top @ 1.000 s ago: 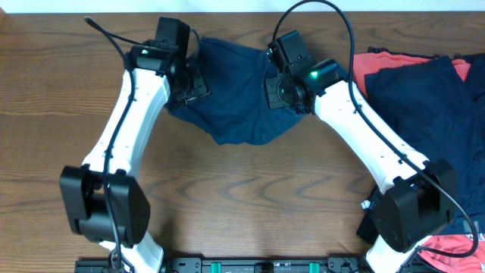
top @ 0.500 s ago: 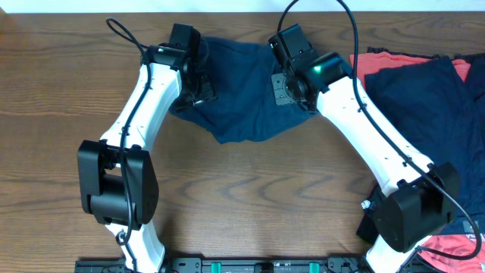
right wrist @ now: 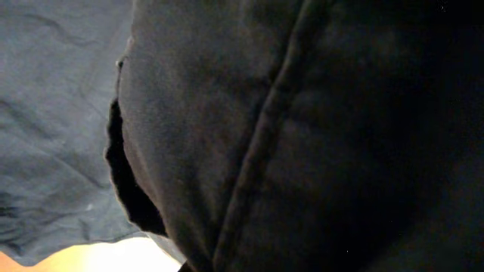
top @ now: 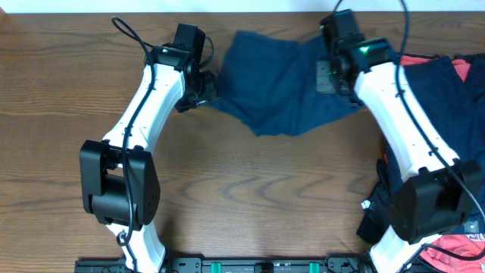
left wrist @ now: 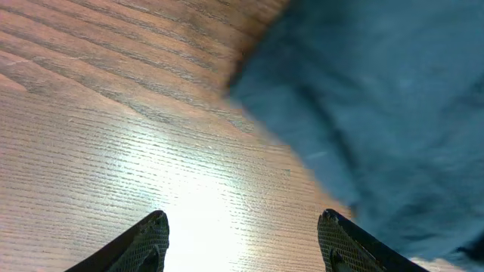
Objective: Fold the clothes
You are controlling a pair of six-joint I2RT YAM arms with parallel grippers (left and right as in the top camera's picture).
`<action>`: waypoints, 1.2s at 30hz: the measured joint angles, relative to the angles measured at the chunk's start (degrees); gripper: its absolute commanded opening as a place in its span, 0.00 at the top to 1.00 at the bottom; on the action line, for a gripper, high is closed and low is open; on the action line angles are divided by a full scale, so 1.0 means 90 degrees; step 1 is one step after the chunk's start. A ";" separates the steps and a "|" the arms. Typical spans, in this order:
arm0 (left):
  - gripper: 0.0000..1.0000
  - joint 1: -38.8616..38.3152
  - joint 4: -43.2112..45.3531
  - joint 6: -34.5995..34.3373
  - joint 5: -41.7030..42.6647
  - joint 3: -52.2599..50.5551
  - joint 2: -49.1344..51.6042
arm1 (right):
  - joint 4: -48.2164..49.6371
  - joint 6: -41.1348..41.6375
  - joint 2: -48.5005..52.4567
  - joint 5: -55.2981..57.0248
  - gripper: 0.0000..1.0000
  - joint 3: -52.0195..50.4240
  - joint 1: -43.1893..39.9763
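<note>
The left arm (top: 144, 106) rises from its base at the near left of the wooden table (top: 250, 197) and leans toward the far side, bending at the wrist so that the left gripper (top: 206, 89) points down, at the left edge of a navy garment (top: 280, 83). Its jaws stand apart with nothing between them. In the left wrist view the two dark fingertips (left wrist: 151, 236) frame bare wood grain, and the garment's blurred blue edge (left wrist: 378, 98) lies just ahead and to the right, not touched. The right arm (top: 409, 114) stretches from the near right corner up to the far edge, its wrist turned down over the garment's right part. The right gripper (top: 327, 74) is closed on that cloth. Its own camera is filled by a dark fold with a seam (right wrist: 302, 136), and flatter blue fabric shows to the left. The garment hangs from the right gripper over the far middle of the table, between the two grippers. A heap of clothes (top: 443, 83), navy over coral-red, lies at the right edge.
</note>
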 measured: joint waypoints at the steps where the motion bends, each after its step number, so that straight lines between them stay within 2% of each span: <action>1: 0.34 0.0000 0.0000 -0.0002 0.0000 0.0000 0.0000 | 0.0000 -0.0022 0.0000 0.0027 0.99 0.0005 -0.0090; 9: 0.34 0.0000 0.0005 0.0000 0.0000 0.0000 0.0000 | -0.0049 -0.0440 0.0000 0.0114 0.99 0.0393 -0.0124; 14: 0.35 0.0000 0.0005 0.0000 0.0000 0.0000 0.0000 | 0.0192 -0.0641 0.0000 0.0117 0.99 0.0840 0.0350; 24: 0.34 0.0000 0.0007 0.0000 0.0000 0.0000 0.0000 | 0.0709 -0.0787 0.0005 0.0022 0.99 0.0886 0.1134; 31: 0.33 -0.0002 0.0070 0.0000 0.0000 0.0000 0.0000 | -0.0080 -0.0257 0.0044 -0.0085 0.99 0.0891 0.0622; 34: 0.29 -0.0044 0.0206 0.0007 0.0007 0.0000 0.0017 | -0.0556 -0.0066 0.0073 -0.0107 0.99 0.0894 0.0277; 36: 0.22 -0.0117 0.0294 0.0015 0.0058 0.0000 0.0095 | -0.0884 0.0080 0.0085 -0.0102 0.99 0.0894 0.0068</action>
